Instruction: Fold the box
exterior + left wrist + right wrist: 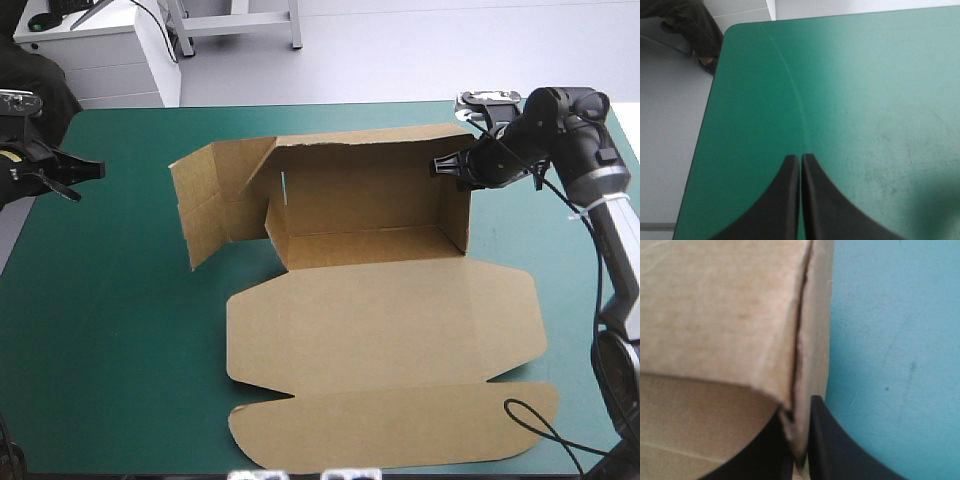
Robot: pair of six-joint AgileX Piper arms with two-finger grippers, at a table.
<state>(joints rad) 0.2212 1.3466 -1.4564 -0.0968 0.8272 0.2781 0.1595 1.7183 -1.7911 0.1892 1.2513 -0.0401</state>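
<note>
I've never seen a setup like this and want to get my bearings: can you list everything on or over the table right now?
box: one, brown, mid-table; back and right walls raised, left flap swung outward, lid flat toward the near edge.
table cover: one, teal-green, under everything.
left gripper: one, black, shut and holding nothing, over bare cover near the table's left edge.
right gripper: one, black, shut on the box's right wall.
</note>
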